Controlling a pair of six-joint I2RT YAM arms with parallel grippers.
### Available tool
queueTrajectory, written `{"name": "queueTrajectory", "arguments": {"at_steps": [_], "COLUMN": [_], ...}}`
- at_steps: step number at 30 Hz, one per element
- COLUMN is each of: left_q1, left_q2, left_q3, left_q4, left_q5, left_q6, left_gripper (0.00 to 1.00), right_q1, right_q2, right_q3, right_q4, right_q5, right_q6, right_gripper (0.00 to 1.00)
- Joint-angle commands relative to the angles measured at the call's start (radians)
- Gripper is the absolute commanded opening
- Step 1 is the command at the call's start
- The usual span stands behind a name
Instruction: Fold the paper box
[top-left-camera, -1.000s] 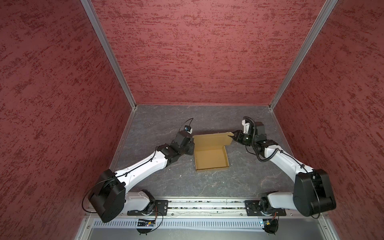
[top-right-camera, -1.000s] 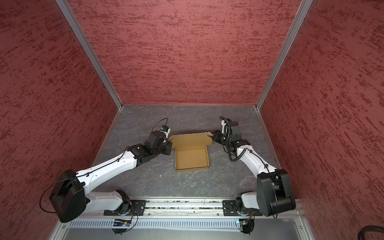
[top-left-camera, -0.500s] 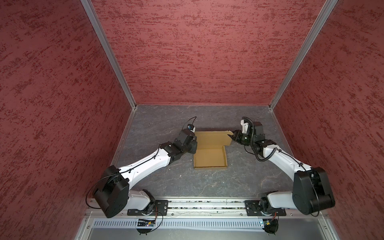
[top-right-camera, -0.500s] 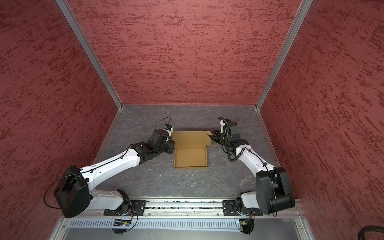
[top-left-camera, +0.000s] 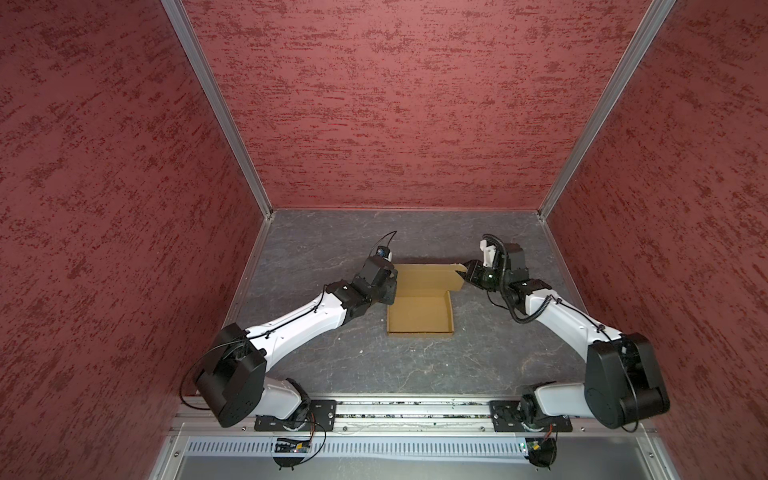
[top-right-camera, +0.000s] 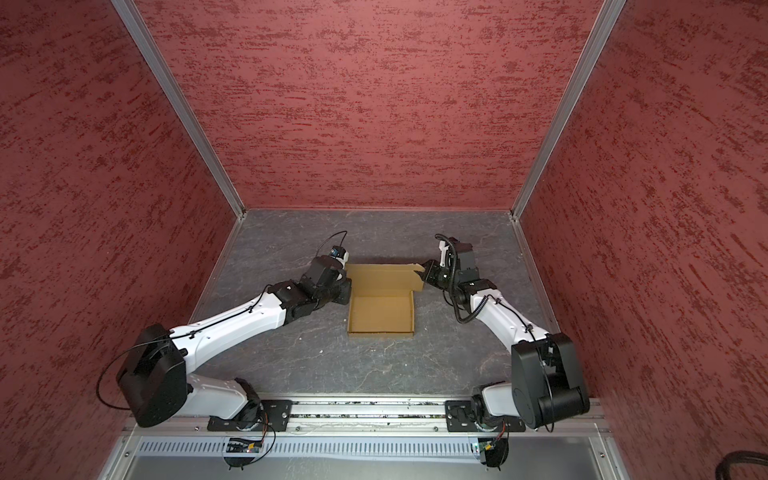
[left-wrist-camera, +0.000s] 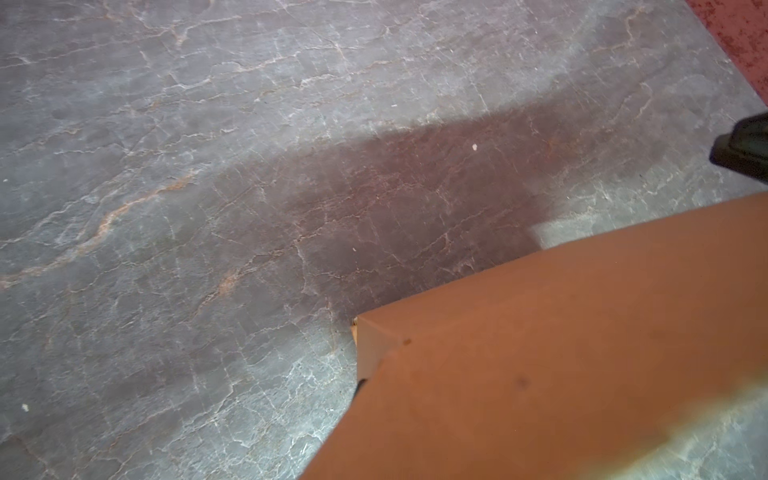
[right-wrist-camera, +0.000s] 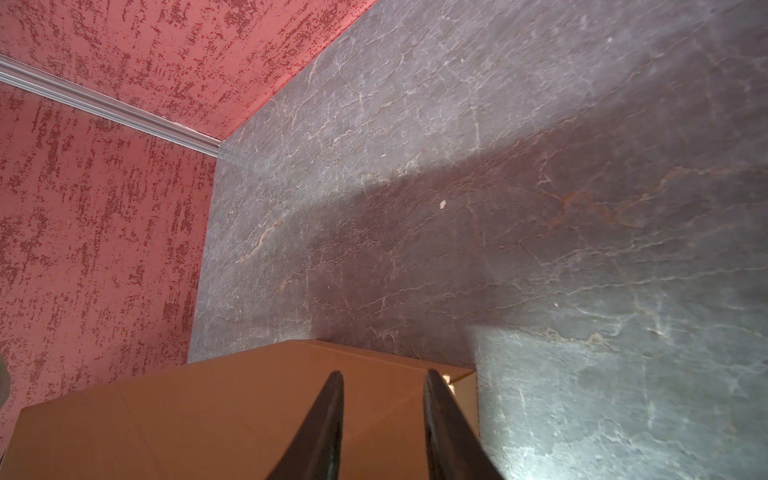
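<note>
Left arm has reached farther in, and the tan-brown corrugated cardboard paper box (top-left-camera: 419, 311) now sits squarer.
It lies mid-way across the grey marbled table (top-left-camera: 374, 365), rear flap raised. The left gripper (top-left-camera: 390, 286) is closed at its left edge. The right gripper (right-wrist-camera: 383, 374) stands with 2 fingers parted at the flap's right corner.

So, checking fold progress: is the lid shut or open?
Open: the tan corrugated cardboard box shows its bare inside; lid panel not folded over.

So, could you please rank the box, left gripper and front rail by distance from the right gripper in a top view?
From the right gripper:
1. Box, far right corner beside it.
2. Left gripper, across the box.
3. Front rail, at the near edge.
</note>
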Motion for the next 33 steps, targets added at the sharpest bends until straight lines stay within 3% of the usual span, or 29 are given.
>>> {"name": "queueTrajectory", "arguments": {"at_steps": [1, 6, 13, 24, 33], "left_q1": [-0.002, 0.003, 0.004, 0.018, 0.021], "left_q2": [0.009, 0.012, 0.007, -0.031, -0.025], "left_q3": [0.023, 0.020, 0.012, -0.020, -0.015], "left_q4": [0.001, -0.003, 0.001, 0.003, 0.010], "left_q5": [-0.033, -0.045, -0.055, -0.045, -0.022], "left_q6": [-0.019, -0.033, -0.020, 0.011, 0.037], "left_gripper": [0.06, 0.00, 0.00, 0.00, 0.00], "right_q1": [0.010, 0.011, 0.011, -0.026, -0.027], "right_q2": [0.002, -0.004, -0.038, -0.121, -0.181], "right_q3": [0.003, 0.003, 0.014, 0.048, 0.100], "right_q4": [0.022, 0.012, -0.046, -0.245, -0.329], "right_q5": [-0.002, 0.004, 0.054, 0.131, 0.093], "right_q6": [0.008, 0.006, -0.026, -0.170, -0.351], "right_gripper": [0.34, 0.34, 0.35, 0.38, 0.40]}}
